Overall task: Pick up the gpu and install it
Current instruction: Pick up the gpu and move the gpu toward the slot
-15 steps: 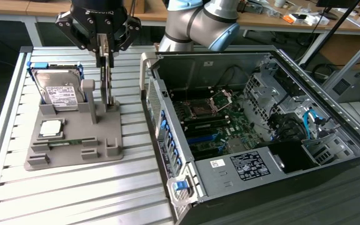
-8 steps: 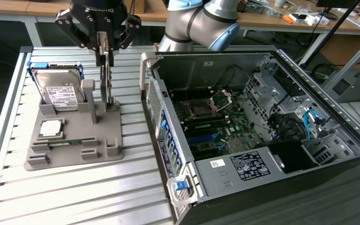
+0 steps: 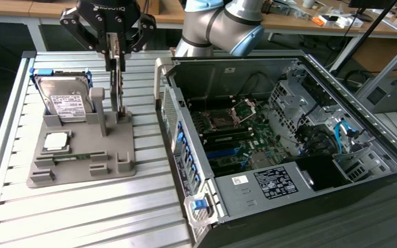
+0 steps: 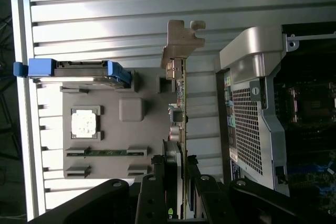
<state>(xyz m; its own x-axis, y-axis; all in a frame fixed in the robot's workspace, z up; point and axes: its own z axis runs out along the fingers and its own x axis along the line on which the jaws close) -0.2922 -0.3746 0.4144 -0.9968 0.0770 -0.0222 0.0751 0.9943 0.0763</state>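
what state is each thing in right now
gripper: shut on the gpu
gpu: upright on edge, lower edge at the gray holder
hard drive: standing upright in the holder
cpu chip: lying flat in its pocket
computer case: side open, board exposed

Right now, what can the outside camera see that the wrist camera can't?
Exterior view: the robot arm's big joint, plus the power supply deep in the computer case. Wrist view: the silver bracket and black fan of the gpu, edge-on. Both: the pincer shut on the upright gpu in the grey holder, the hard drive and the CPU chip.
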